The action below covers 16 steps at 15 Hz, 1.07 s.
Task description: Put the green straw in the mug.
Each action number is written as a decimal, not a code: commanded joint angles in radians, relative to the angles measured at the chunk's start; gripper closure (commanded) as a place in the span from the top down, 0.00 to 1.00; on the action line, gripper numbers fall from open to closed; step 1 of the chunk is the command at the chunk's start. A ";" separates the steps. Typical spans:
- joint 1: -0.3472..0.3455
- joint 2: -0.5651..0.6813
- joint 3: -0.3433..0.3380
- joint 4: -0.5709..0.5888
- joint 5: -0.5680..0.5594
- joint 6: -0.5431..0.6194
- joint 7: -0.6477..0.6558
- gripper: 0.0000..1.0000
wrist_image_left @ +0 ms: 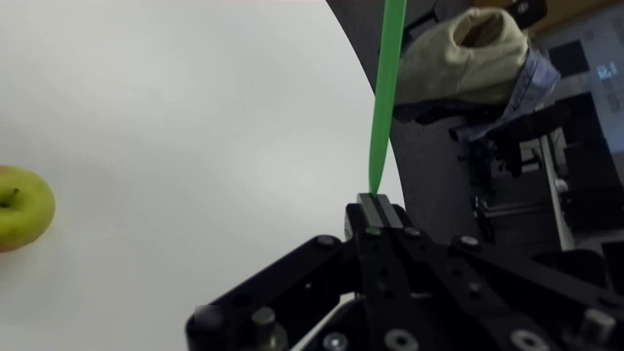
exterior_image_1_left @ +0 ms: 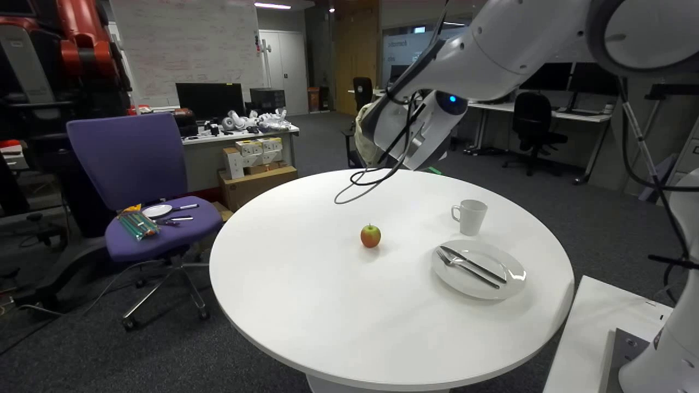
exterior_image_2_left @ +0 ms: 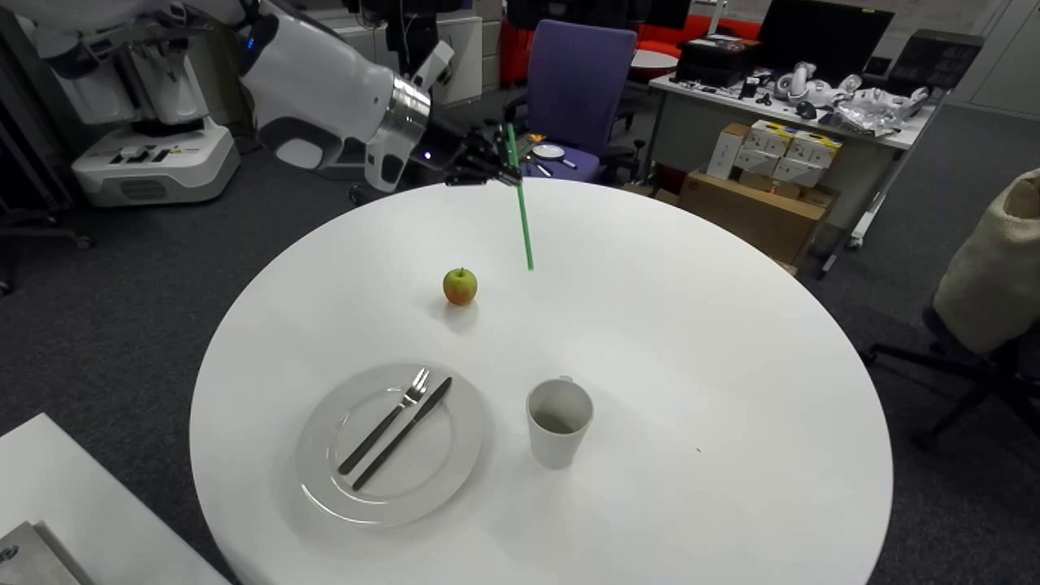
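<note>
I've got the green straw (exterior_image_2_left: 524, 227) pinched in the end effector (wrist_image_left: 374, 199), a length sticking out either side of the grip. In an exterior view its long axis runs steep, slightly tilted, the lower tip seen over the bench (exterior_image_2_left: 691, 325) — height unclear. The mug (exterior_image_2_left: 556, 431) stands upright just beside the plate (exterior_image_2_left: 447, 459), well apart from that tip, nearer the viewer. I reckon the carry goes that way — tip over the mouth, then down.
</note>
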 commanded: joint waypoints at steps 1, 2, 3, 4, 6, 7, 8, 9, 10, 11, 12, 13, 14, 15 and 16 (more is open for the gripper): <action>-0.184 -0.200 0.203 0.022 -0.148 -0.009 -0.162 0.00; -0.217 -0.226 0.235 0.025 -0.195 -0.022 -0.172 0.00; -0.286 -0.254 0.306 0.034 -0.222 -0.037 -0.202 0.00; -0.283 -0.273 0.287 0.001 -0.373 -0.078 -0.081 0.00; -0.432 -0.341 0.436 -0.003 -0.498 -0.122 -0.065 0.00; -0.518 -0.366 0.519 -0.002 -0.547 -0.152 -0.049 0.00; -0.593 -0.385 0.596 0.005 -0.567 -0.189 -0.046 0.00; -0.666 -0.395 0.672 0.024 -0.554 -0.230 -0.064 0.00; -0.738 -0.398 0.750 0.052 -0.494 -0.274 -0.114 0.00; -0.812 -0.395 0.830 0.087 -0.401 -0.319 -0.192 0.00; -0.862 -0.385 0.877 0.123 -0.295 -0.374 -0.275 0.00; -0.912 -0.380 0.911 0.151 -0.220 -0.440 -0.333 0.00; -0.955 -0.371 0.931 0.173 -0.133 -0.510 -0.406 0.00; -0.994 -0.364 0.939 0.182 -0.049 -0.592 -0.482 0.00; -1.026 -0.359 0.935 0.167 0.035 -0.682 -0.562 0.00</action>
